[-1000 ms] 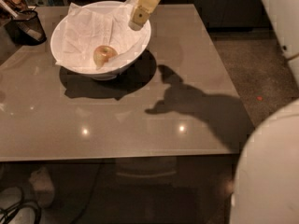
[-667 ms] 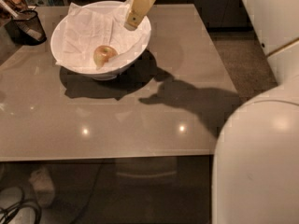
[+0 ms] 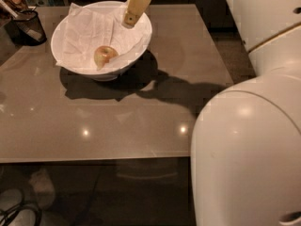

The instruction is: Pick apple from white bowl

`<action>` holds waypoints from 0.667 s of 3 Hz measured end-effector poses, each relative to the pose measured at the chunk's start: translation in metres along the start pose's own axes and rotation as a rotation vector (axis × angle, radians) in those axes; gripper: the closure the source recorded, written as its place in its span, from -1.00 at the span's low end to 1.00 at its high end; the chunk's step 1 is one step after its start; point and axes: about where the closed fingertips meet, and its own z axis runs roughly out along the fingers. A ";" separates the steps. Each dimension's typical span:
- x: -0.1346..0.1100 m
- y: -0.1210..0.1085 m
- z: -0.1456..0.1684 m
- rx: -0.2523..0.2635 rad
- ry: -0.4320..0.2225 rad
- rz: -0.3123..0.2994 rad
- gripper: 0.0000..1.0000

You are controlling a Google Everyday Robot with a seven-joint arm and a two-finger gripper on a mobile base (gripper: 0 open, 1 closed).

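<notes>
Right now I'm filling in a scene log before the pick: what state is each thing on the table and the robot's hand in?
Apple: lying in the bowl on the paper, not held.
Bowl: upright on the table, paper-lined.
Paper: crumpled, one corner over the far rim.
Hand: above the bowl's far right side, apart from the apple.
Mesh cup: upright, far left corner.

Gripper [image 3: 128, 19] top centre, angled down-left, white arm [image 3: 244, 149] bulk fg right
</notes>
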 end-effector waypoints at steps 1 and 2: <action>-0.006 -0.002 0.013 -0.020 0.014 -0.023 -0.40; -0.010 -0.002 0.028 -0.045 0.032 -0.044 -0.28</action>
